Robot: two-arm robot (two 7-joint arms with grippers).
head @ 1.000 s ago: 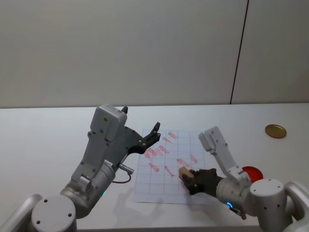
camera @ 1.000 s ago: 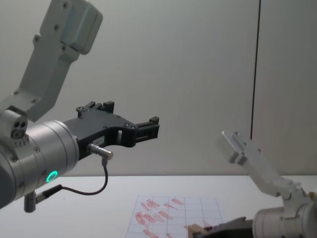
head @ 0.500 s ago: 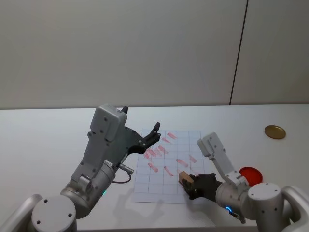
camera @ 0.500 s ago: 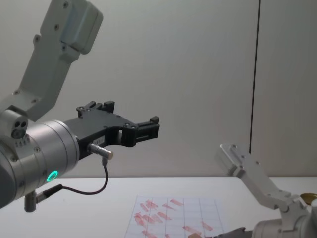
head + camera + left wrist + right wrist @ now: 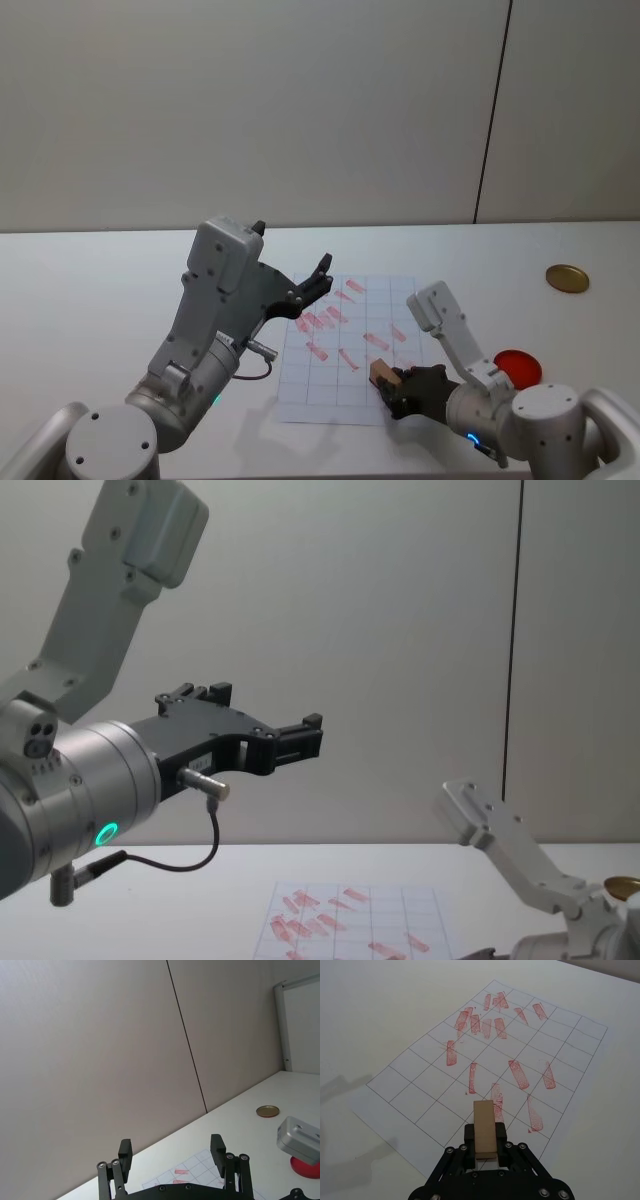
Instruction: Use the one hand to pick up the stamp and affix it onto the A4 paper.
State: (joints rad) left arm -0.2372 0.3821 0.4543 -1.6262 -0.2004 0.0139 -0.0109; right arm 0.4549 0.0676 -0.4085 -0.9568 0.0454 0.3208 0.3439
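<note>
On the table (image 5: 120, 290) in the head view, the right gripper (image 5: 392, 390) sits low over the near right part of the paper (image 5: 330, 360), its fingers pinching the stamp (image 5: 381, 373), which sticks out ahead of them; whether the block touches the sheet cannot be told. A red pad (image 5: 518, 367) lies just right of this gripper, and a brass disc (image 5: 567, 278) farther out to its right. The left gripper (image 5: 316, 280) hangs raised beyond and to the left, fingers spread, holding nothing. From the left wrist, its two fingers stand well apart, with the paper's far edge below them. From the right wrist, the stamp is clamped between the black fingers, and red prints and grid lines spread ahead of it. From the chest, the left gripper hangs high above the paper.
</note>
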